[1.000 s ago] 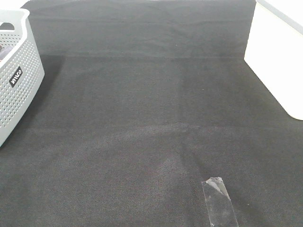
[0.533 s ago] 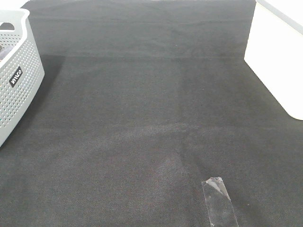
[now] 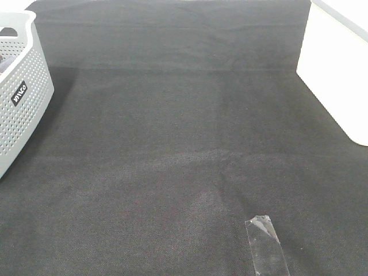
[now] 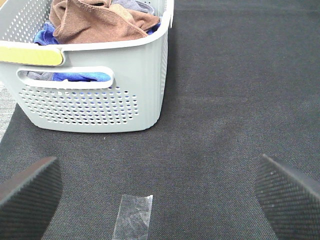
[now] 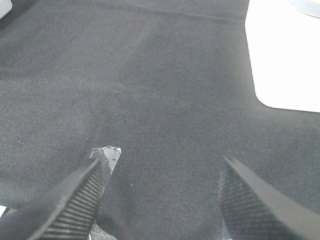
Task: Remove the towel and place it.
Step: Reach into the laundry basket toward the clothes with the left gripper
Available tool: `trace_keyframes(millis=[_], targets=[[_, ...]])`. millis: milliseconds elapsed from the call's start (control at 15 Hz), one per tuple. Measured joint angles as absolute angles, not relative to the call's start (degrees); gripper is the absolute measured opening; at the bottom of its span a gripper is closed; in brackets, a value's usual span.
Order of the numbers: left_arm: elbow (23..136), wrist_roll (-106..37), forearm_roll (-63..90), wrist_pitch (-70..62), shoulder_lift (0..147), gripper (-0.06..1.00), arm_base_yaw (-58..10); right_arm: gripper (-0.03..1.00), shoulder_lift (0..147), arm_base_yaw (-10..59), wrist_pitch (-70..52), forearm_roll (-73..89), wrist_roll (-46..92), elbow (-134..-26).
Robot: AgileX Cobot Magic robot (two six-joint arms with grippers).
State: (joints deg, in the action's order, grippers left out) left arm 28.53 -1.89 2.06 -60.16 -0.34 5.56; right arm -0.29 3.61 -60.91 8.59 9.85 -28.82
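Hanging open and empty above the black cloth (image 3: pixel 172 144), the left gripper (image 4: pixel 160 200) and right gripper (image 5: pixel 160 200) hold nothing, while the towel (image 4: pixel 95 22) lies crumpled in the grey basket (image 3: pixel 23 121) at the cloth's ten o'clock, with a tape strip (image 3: pixel 265 247) at five o'clock.

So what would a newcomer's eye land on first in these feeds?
The grey perforated basket at the table's left edge, with the reddish-brown towel piled inside atop blue cloth. Then the wide black table cloth, with a strip of clear tape near its front edge. The left gripper and right gripper hang open above it.
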Motion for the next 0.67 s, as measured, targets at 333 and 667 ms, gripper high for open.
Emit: trace_keyframes(millis=[333,667], targets=[[28.53,-2.01,2.12,-60.16,-0.34,0.99,5.56,0.61,-0.29,3.61,-60.91,8.59,9.85,-28.82],[28.53,-2.01,2.12,-60.16,-0.34,0.99,5.56,0.61,-0.29,3.61,-60.91,8.59,9.85,-28.82]])
